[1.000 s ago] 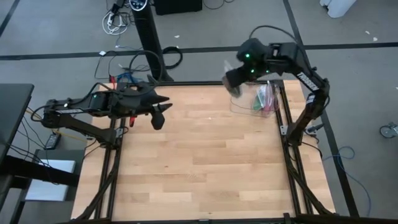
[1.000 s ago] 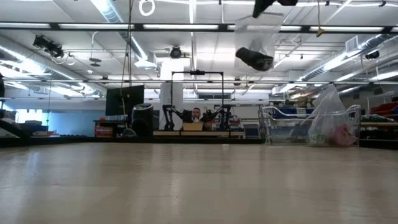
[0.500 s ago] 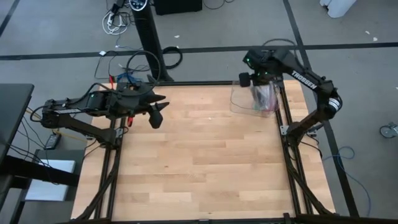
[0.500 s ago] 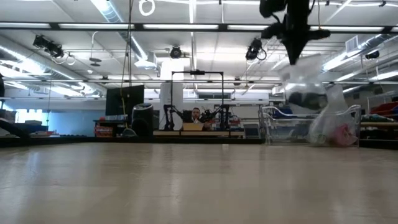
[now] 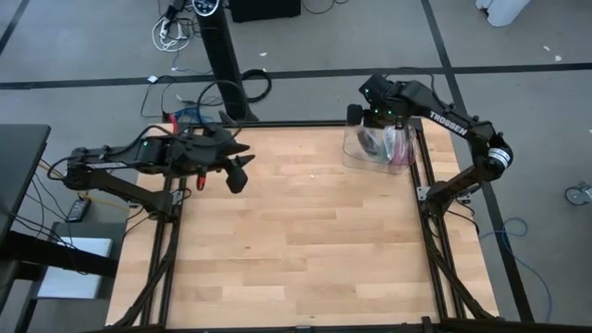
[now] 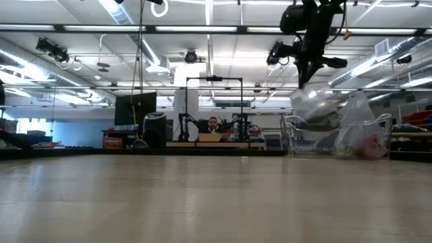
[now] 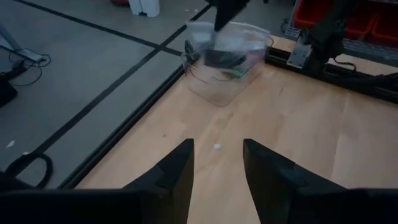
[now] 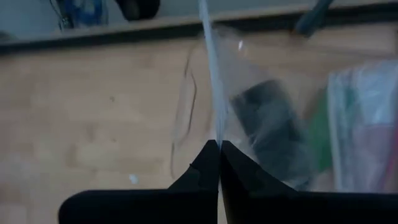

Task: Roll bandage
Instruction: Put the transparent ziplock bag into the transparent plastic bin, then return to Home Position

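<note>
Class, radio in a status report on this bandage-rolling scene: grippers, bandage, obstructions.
Right gripper shut on clear plastic bag, over clear bin at table's far right corner. Bandage dark roll inside bag. Left gripper open, empty, above table's left side. Bag encloses bandage.

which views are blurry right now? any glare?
Right wrist view: soft all over; the clear bag and the dark bandage inside it are smeared. Left wrist view: bin slightly soft. Low view: bright ceiling lights, bag hazy. High view: even light, sharp.
</note>
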Robot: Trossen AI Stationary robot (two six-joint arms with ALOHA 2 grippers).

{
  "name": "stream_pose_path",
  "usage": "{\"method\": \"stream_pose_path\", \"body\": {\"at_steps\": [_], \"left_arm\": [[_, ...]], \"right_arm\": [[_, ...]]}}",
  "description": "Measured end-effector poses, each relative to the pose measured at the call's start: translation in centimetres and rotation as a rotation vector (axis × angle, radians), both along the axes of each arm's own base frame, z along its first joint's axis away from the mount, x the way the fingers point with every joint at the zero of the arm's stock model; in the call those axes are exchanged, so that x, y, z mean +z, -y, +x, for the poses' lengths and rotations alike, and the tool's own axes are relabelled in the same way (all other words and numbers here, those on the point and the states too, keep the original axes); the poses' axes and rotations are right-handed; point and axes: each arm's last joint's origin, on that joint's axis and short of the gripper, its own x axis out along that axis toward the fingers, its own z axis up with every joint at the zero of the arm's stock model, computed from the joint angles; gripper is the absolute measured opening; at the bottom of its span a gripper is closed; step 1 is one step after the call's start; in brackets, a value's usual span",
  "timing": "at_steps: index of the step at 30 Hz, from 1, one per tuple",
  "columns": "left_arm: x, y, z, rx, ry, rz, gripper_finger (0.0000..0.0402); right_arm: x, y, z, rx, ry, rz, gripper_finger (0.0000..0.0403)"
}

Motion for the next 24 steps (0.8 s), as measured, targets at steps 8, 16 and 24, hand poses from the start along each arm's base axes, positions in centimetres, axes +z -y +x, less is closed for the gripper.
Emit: {"method": "stream_pose_path", "body": {"at_steps": [8,16,24], "left_arm": [[-0.8,0.0,1.0,0.0,-0.051,0.003,0.0145],[-0.9,0.0,1.2,0.025,-0.044,-0.01,0.0145],[-1.7,0.0,0.8,0.012,-0.135,-0.017,0.0145]], "right_arm": [[-0.8,0.9,-1.5,-0.072,-0.054,0.042,0.0],[-3.2,0.3,-1.9,-0.071,-0.121,0.137,0.0003],[-2.2,0.1,-2.1,0.118,-0.101,0.189,0.0091]]}}
